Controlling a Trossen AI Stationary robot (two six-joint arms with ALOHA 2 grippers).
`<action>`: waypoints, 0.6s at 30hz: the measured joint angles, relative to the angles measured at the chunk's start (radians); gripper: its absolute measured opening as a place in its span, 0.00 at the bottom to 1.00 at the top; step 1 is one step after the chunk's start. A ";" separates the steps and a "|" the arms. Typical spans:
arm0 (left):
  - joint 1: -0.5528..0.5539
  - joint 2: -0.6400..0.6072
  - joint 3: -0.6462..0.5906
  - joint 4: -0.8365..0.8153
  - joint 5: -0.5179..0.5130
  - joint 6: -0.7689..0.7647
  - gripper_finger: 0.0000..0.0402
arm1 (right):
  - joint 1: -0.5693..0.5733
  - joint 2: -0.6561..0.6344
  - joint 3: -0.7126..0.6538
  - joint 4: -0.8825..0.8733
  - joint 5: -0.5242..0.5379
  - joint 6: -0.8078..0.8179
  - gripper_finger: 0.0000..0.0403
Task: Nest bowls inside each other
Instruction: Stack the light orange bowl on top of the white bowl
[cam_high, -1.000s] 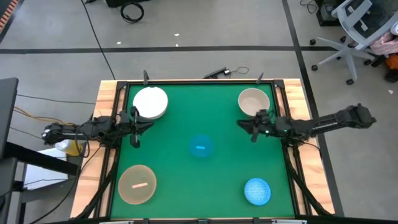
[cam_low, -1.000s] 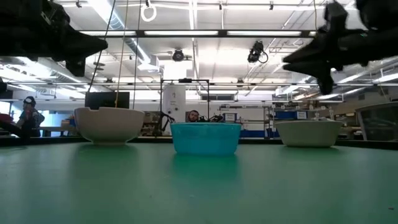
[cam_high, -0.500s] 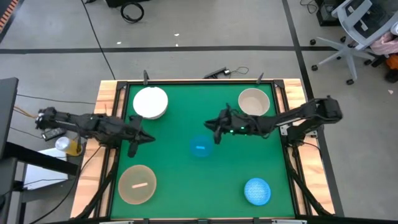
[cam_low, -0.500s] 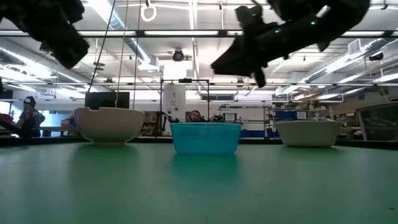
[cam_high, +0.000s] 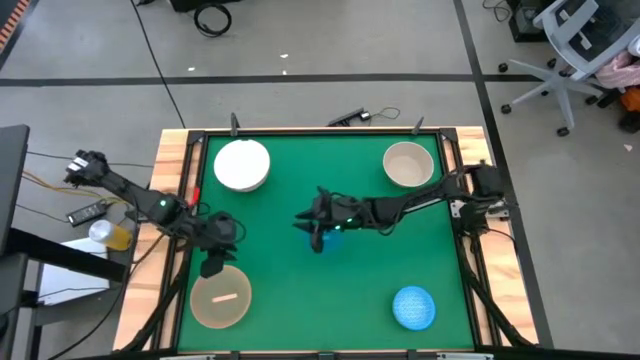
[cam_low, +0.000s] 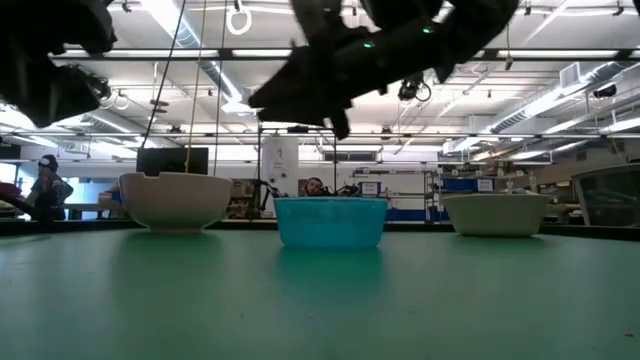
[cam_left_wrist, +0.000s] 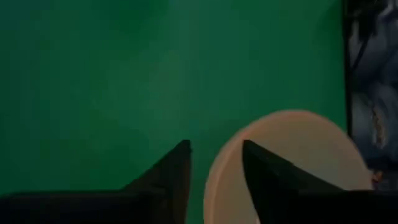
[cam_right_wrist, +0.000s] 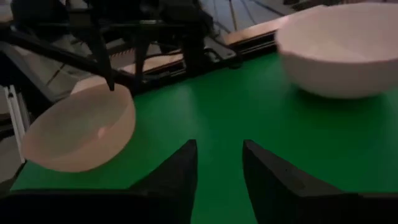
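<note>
Five bowls rest upright on their bases on the green mat. The white bowl (cam_high: 242, 165) is far left and the cream-beige bowl (cam_high: 408, 164) far right. The peach-tan bowl (cam_high: 221, 297) is near left and the speckled light blue bowl (cam_high: 413, 307) near right. The translucent blue bowl (cam_high: 333, 238) sits in the middle. My left gripper (cam_high: 212, 265) hangs open, tipped down, over the peach-tan bowl's far rim (cam_left_wrist: 217, 174), well above the mat. My right gripper (cam_high: 316, 240) is open, hovering over the blue bowl (cam_low: 330, 220) and partly hiding it from above.
The mat is framed by wooden rails (cam_high: 172, 200) on the left and right. Open green mat lies between the bowls. Beyond the table is a workshop floor with an office chair (cam_high: 575, 40); a person (cam_low: 45, 185) sits far off at the left.
My right gripper has swept from beside the cream-beige bowl toward the table's left, ending over the blue bowl. My left gripper has swung from beside the white bowl toward the near edge and tipped downward over the peach-tan bowl. No bowl has moved.
</note>
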 joint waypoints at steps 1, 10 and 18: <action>-0.013 0.012 0.000 -0.006 0.002 -0.004 0.43 | 0.006 0.024 0.034 -0.016 0.000 -0.009 0.38; -0.118 0.102 0.000 -0.016 0.134 -0.059 0.51 | 0.033 0.123 0.179 -0.176 0.015 0.002 0.52; -0.160 0.176 0.000 -0.061 0.118 -0.085 0.45 | 0.035 0.124 0.179 -0.129 0.026 0.107 0.52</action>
